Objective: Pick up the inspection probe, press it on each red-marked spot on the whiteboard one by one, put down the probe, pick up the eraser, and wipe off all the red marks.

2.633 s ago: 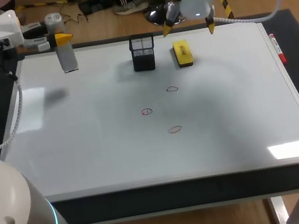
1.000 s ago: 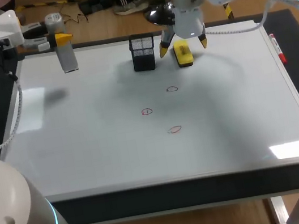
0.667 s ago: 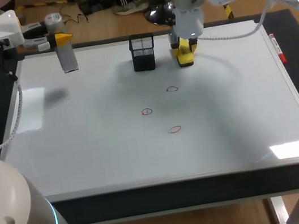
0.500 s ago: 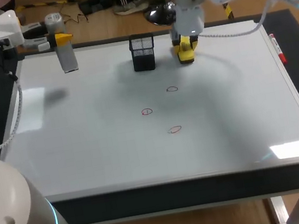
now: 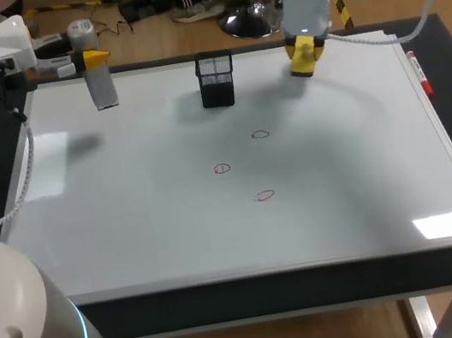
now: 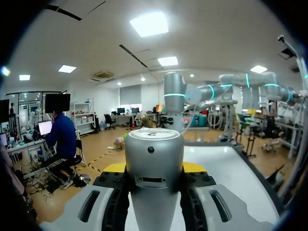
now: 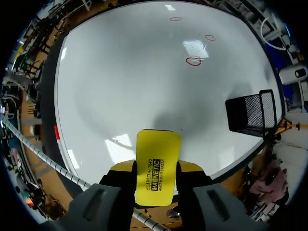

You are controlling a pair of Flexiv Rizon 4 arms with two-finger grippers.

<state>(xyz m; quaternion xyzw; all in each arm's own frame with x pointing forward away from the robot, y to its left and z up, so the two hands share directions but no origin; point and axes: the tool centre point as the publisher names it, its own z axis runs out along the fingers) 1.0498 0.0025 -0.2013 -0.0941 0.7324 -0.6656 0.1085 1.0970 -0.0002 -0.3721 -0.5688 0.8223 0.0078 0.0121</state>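
Observation:
A silver cylindrical probe [image 5: 101, 86] hangs over the whiteboard's [image 5: 129, 211] far left corner, with my left gripper [image 5: 95, 61] shut on it. The left wrist view has the probe [image 6: 154, 159] filling the gap between the yellow tips. My right gripper [image 5: 303, 50] is shut on the yellow eraser [image 5: 303, 57], held just above the board's far edge, right of the middle. In the right wrist view the eraser [image 7: 157, 166] sits clamped between the fingers. Three red marks [image 5: 260, 135] [image 5: 222, 169] [image 5: 264, 195] lie mid-board, ahead of the right gripper [image 7: 193, 61].
A black mesh basket [image 5: 216, 79] stands at the far middle of the board, left of the eraser, also seen as the basket [image 7: 250, 113] beside the right gripper. A red marker [image 5: 420, 72] lies along the board's right edge.
My right gripper came down over the eraser beside the basket, shut on it, lifted it and carried it to the right. The left arm and probe stayed still.

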